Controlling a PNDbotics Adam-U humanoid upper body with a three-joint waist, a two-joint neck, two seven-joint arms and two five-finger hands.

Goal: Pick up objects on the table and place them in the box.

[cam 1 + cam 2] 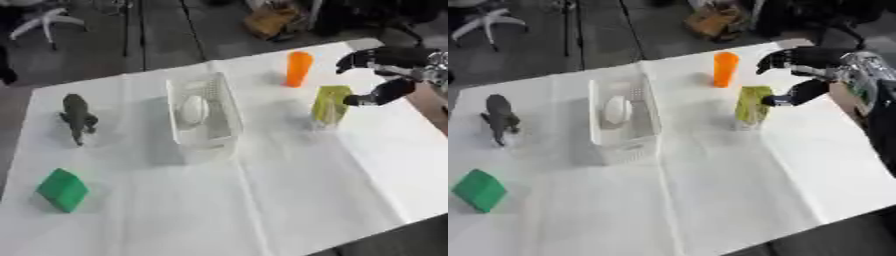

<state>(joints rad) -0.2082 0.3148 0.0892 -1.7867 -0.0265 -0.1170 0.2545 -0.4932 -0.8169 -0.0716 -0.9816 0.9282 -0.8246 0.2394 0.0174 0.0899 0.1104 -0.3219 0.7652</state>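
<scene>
A white plastic basket stands in the middle of the white table, with a pale rounded thing inside. To its right stands a yellow-green carton, and behind that an orange cup. My right hand hovers beside the carton's upper right, fingers spread above it and thumb tip close to its right side; whether it touches I cannot tell. A dark dinosaur figure stands at the left. A green block lies at the front left. My left hand is out of sight.
The table's far edge runs just behind the orange cup, and its right edge lies near my right arm. Chairs and a brown bag sit on the floor beyond. Bare white cloth spreads across the front.
</scene>
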